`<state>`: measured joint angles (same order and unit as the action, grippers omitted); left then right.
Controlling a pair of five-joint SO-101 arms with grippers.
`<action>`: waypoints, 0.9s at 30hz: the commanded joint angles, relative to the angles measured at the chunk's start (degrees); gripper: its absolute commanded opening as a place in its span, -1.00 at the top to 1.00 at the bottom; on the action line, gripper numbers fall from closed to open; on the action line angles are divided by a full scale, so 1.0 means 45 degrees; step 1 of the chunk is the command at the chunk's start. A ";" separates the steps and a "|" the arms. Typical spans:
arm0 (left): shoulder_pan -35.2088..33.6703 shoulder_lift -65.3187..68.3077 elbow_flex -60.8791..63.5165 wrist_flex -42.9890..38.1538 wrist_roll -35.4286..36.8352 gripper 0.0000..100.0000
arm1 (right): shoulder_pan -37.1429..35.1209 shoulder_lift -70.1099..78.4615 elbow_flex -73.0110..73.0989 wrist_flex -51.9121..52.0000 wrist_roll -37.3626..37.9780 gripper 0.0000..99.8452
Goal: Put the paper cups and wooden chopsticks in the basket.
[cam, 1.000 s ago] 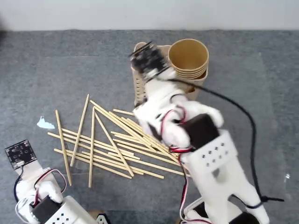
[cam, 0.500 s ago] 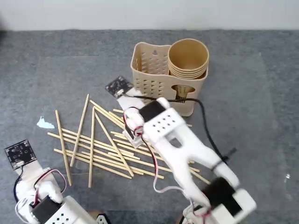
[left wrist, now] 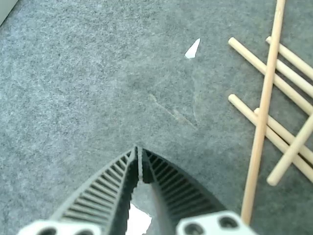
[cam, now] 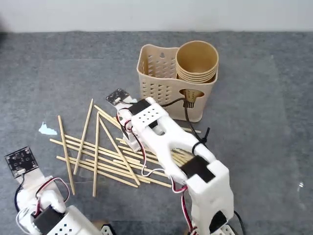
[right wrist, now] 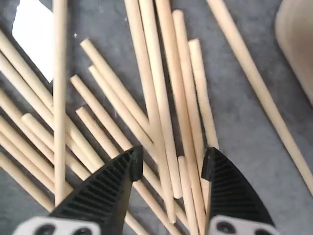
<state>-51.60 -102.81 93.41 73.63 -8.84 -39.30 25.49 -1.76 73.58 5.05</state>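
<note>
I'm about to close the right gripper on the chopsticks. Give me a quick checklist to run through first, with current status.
1. Right gripper open: ok, jaws spread.
2. Chopsticks between its jaws: ok, several lie in the gap, so it may grab more than one.
3. Left gripper out of the way: ok, shut, over the grey mat at the pile's edge.
4. Paper cups in the basket: ok, stacked in one compartment.
5. Other compartment free for sticks: ok, no chopstick seen in it.
6. Black cable clear of the basket: cannot tell, it crosses the basket's front.
</note>
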 commanded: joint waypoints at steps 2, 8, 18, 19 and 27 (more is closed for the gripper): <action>0.0000 0.0059 -0.0068 -0.0215 -0.0117 0.97 | -0.0068 0.0283 -0.0645 -0.0010 0.0938 0.60; 0.0000 0.0059 -0.0068 -0.0215 -0.0137 0.97 | -0.0049 0.0283 -0.0645 -0.0010 0.0957 0.79; 0.0000 0.0059 -0.0068 -0.0215 -0.0137 0.97 | -0.0049 -0.0049 -0.0645 -0.0010 0.0977 0.88; 0.0000 0.0059 -0.0068 -0.0215 -0.0137 0.97 | -0.0049 -0.0244 -0.0645 0.0010 0.0977 0.88; 0.0039 0.0059 -0.0049 -0.0215 -0.0137 0.97 | -0.0049 -0.2061 -0.0645 0.0987 0.1133 0.89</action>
<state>-51.60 -102.81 93.41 73.63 -8.84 -39.38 21.54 -2.29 75.96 9.01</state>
